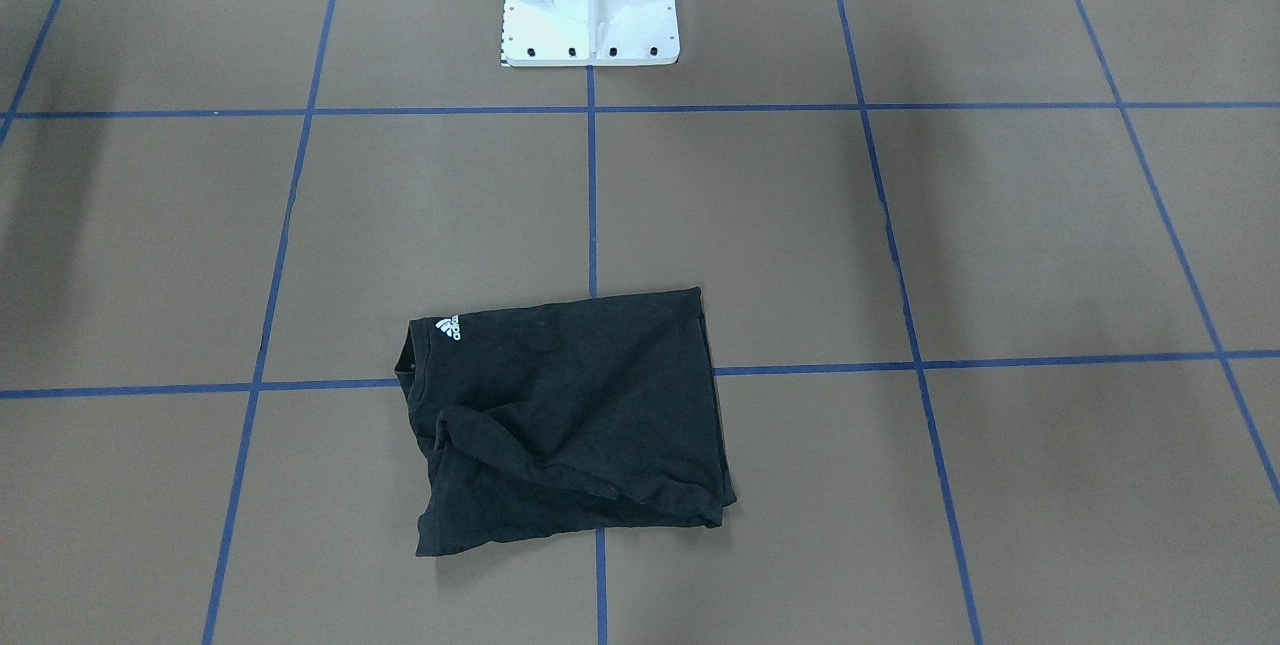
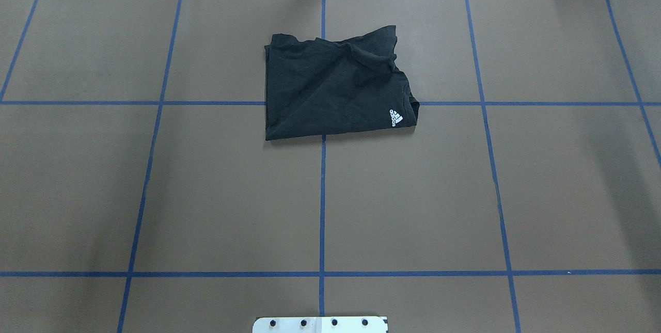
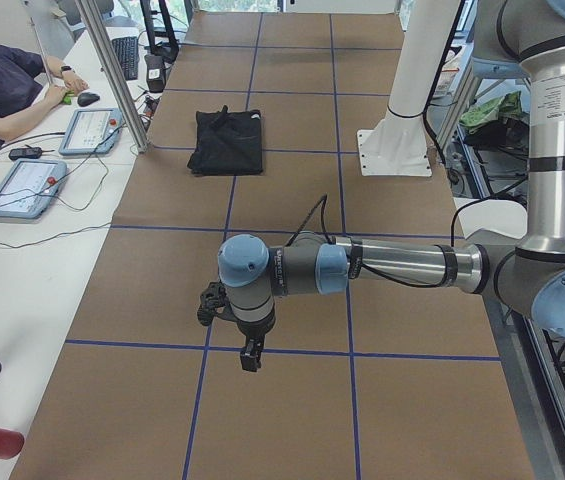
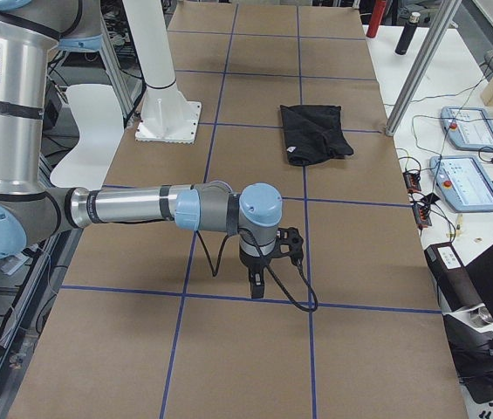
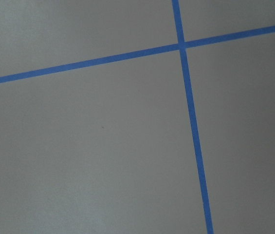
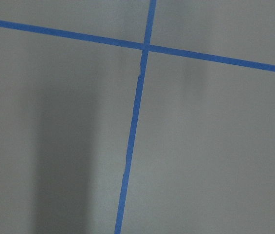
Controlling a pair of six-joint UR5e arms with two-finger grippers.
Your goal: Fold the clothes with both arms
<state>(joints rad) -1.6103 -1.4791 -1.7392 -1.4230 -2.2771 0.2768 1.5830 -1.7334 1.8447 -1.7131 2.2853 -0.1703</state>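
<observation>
The clothes are one black T-shirt [image 1: 565,415] lying folded into a rough rectangle on the brown table, its small white logo [image 1: 449,328] facing up at one corner. It sits on the far centre of the table in the overhead view [image 2: 330,85]. Neither arm touches it. My left arm reaches over the table's left end, and its gripper [image 3: 250,355] points down, far from the T-shirt [image 3: 227,140]. My right gripper [image 4: 256,284] hangs likewise over the right end. I cannot tell whether either gripper is open or shut. Both wrist views show only bare table and blue tape.
The white pedestal base [image 1: 590,5] stands at the robot's edge of the table. Blue tape lines [image 2: 322,193] grid the surface. A side bench holds teach pendants [image 3: 22,185], cables and metal posts [image 3: 112,70]. A person [image 3: 2,85] sits there.
</observation>
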